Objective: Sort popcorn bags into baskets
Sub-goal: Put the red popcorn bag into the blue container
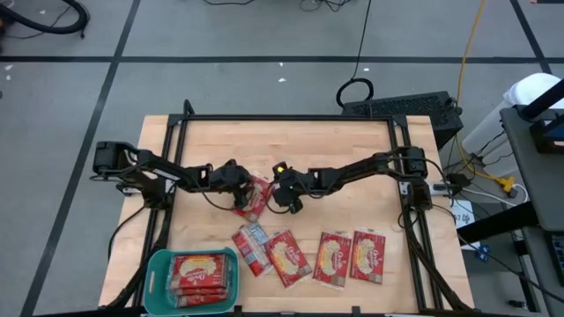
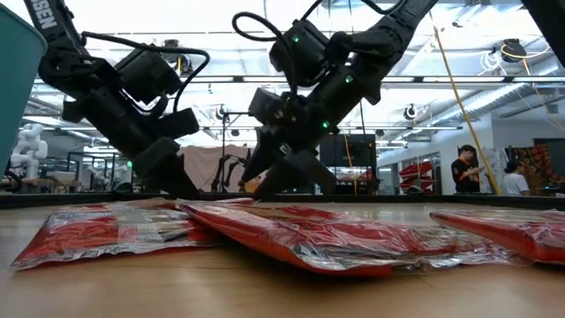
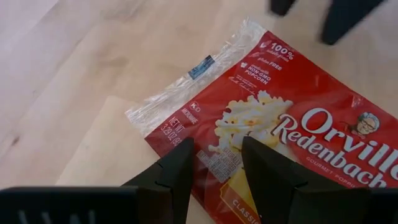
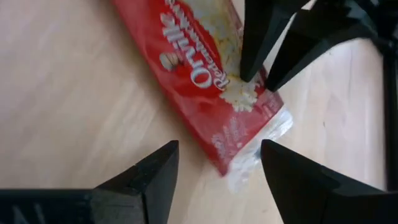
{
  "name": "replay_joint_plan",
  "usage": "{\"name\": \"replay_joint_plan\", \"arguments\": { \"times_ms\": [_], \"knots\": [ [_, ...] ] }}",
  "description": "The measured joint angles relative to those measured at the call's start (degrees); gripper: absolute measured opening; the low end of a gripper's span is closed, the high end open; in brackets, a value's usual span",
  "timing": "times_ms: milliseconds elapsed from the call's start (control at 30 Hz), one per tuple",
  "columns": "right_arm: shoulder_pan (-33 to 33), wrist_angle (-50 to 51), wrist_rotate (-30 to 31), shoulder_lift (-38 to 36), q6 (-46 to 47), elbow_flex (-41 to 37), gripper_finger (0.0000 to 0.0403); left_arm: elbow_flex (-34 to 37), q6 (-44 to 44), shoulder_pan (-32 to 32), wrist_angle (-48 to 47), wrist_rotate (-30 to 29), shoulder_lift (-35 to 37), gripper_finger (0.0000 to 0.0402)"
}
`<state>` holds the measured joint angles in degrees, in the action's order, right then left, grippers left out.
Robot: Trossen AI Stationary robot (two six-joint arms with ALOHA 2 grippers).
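A red popcorn bag [image 1: 256, 198] [image 3: 298, 124] [image 4: 199, 81] lies face up at the table's middle, between my two grippers. My left gripper [image 1: 240, 192] [image 3: 217, 152] stands over the end with the clear seal, its fingers partly apart, and I call it open. My right gripper [image 1: 288, 201] [image 4: 214, 162] is partly open just to the right of the bag, low over the table and touching nothing. The teal basket [image 1: 159, 264] sits at the near left corner with red bags [image 1: 203, 275] stacked in it. My left gripper comes from above, pointing down, and its fingertips [image 4: 249, 71] rest on the bag's printed face [image 3: 217, 140] near one long edge, close to the seal end. The face still shows flat between the fingers. The bag lies on the table.
Several more red bags lie in a row along the near edge [image 1: 251, 248] [image 1: 287, 257] [image 1: 333, 259] [image 1: 368, 255], seen close up in the low view [image 2: 291, 234]. Bare wood lies toward the far edge. People stand in the room beyond the table [image 2: 465, 172].
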<state>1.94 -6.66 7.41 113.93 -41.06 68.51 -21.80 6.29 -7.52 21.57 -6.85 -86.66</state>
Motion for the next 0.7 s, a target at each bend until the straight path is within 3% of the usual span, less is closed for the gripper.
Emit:
{"name": "replay_joint_plan", "arguments": {
  "times_ms": [233,433,533,700],
  "knots": [
    [2.8,-0.5,-7.4,1.7,-6.6,0.0,0.0205,0.1,-3.1,0.0,2.3,1.0,-0.2,0.014],
    [3.2,-7.2,-9.7,5.6,-10.9,0.1,0.0171,0.1,-3.1,-0.9,2.5,1.2,-0.2,0.014],
    [3.0,-10.1,-9.9,6.8,-11.2,0.1,0.0128,0.1,-2.8,-1.1,2.7,2.4,-0.2,0.014],
    [2.1,-10.5,-9.0,6.5,-10.5,0.1,0.0021,-1.1,1.4,-1.1,0.3,1.5,3.5,0.014]
  ]
}}
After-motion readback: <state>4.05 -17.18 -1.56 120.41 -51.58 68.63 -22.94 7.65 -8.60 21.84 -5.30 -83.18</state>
